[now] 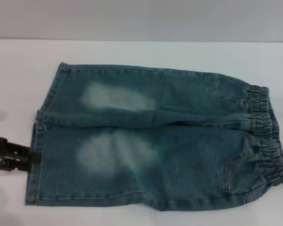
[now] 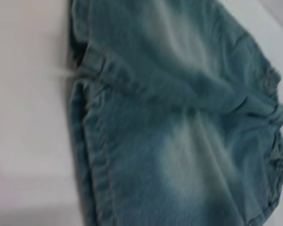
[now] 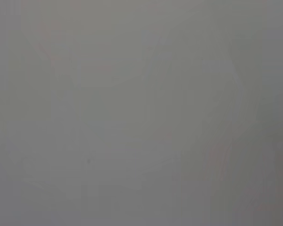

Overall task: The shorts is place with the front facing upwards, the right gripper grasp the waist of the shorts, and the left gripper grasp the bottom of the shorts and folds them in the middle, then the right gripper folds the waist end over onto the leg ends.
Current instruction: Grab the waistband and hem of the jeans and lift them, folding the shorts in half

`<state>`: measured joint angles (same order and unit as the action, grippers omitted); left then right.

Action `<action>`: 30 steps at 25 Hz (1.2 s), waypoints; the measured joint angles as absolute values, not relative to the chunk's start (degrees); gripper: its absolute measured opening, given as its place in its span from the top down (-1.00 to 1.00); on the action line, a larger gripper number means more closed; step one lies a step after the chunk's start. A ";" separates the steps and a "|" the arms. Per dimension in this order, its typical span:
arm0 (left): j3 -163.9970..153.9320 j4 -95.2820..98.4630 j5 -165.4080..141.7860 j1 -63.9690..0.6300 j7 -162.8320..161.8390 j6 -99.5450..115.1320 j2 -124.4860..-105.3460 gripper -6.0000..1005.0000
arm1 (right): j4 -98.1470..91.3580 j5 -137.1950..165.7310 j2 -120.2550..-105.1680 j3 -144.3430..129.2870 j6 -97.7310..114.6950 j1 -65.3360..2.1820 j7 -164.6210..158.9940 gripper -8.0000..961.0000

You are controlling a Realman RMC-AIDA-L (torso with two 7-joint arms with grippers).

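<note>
Left claw (image 1: 30, 157) reaches the bottom of the shorts (image 1: 37, 141); grip state unclear.
Shorts (image 1: 155, 136) unfolded; right claw unseen, waist grasp pending.

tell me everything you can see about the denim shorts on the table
The shorts are blue-green denim with two pale faded patches on the thighs, stitched pockets and a gathered elastic waistband. They lie flat and unfolded, front up, on the white table, waist toward the robot's right, hemmed leg ends toward its left. The left gripper is at the hem of the nearer leg; whether it has pinched the cloth cannot be told. The right gripper is out of view.
</note>
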<state>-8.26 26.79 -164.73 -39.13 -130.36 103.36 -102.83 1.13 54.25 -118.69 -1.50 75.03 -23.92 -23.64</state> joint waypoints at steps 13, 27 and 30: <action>-10.57 27.59 -164.93 -36.17 -131.96 103.20 -103.10 -0.06 | 0.43 54.49 -118.62 -1.68 73.81 -24.30 -23.64 -0.44; -12.11 29.02 -164.94 -35.26 -132.20 101.23 -105.03 -0.05 | 0.26 54.69 -118.45 -1.96 73.81 -24.43 -23.64 -0.44; -12.40 29.06 -164.98 -35.08 -132.21 100.57 -105.12 -0.05 | 0.27 54.69 -118.45 -2.01 73.82 -24.37 -23.64 -0.44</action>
<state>-12.40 29.06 -164.98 -35.08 -132.21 100.57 -105.12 0.27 54.69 -118.45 -2.01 73.82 -24.37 -23.64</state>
